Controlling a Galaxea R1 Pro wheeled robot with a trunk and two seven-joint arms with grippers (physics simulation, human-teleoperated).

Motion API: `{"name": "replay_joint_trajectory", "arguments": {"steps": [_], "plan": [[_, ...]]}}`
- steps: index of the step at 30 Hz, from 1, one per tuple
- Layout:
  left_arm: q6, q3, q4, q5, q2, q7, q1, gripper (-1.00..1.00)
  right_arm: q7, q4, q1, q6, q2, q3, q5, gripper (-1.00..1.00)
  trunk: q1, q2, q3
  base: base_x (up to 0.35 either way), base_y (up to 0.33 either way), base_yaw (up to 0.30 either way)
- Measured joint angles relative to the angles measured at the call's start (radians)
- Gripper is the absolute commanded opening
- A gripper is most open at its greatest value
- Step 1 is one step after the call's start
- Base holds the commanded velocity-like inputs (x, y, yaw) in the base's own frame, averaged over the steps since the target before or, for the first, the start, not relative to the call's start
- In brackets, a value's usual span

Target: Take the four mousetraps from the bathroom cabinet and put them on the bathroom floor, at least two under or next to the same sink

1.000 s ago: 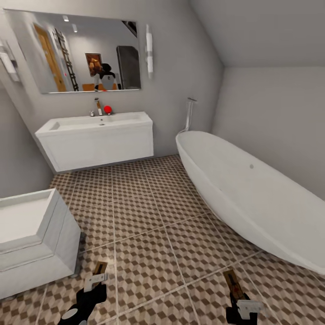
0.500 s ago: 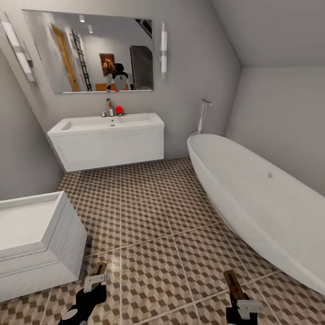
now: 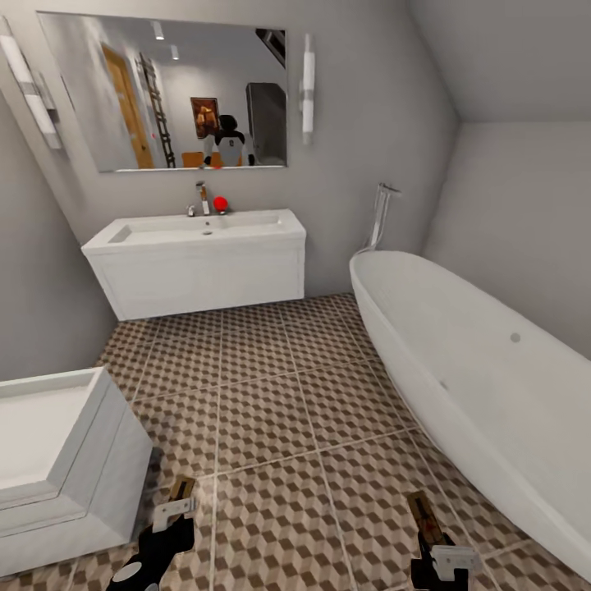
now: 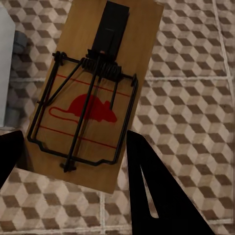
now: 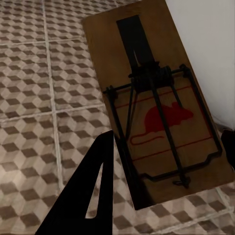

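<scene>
Wooden mousetraps (image 4: pixel 83 93) (image 5: pixel 156 107) clamped in both end effectors, near ends hidden

matt wooden mousetrap (image 4: pixel 93 93), glossy bathtub (image 3: pixel 468 361)

I look into a small bathroom with plain grey walls (image 3: pixel 369 98) and a ceiling that slopes down on the right. A wide mirror (image 3: pixel 164 90) hangs on the far wall between two upright tube lights (image 3: pixel 308 86). A white oval bathtub (image 3: pixel 476 377) runs along the right wall, with a chrome filler pipe (image 3: pixel 379 215) at its far end. A small white drawer unit (image 3: pixel 61 460) stands near me on the left. The light is soft and even.
</scene>
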Motion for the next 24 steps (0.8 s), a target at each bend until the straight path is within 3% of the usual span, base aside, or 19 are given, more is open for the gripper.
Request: {"name": "replay_joint_trajectory", "arguments": {"steps": [11,18,24], "plan": [[0.000,0.002,0.034,-0.005,-0.021,0.000,0.000,-1.00,0.000,0.000,0.000,0.000,0.000,0.000,0.000,-1.00,0.000,0.000,0.000,0.328,-0.104,0.143],[0.000,0.002,0.035,-0.006,-0.021,0.000,0.000,-1.00,0.000,0.000,0.000,0.000,0.000,0.000,0.000,-1.00,0.000,0.000,0.000,0.328,-0.105,0.207],[0.000,0.002,0.035,-0.007,-0.022,0.000,0.000,-1.00,0.000,0.000,0.000,0.000,0.000,0.000,0.000,-1.00,0.000,0.000,0.000,0.328,-0.106,0.052]]}}
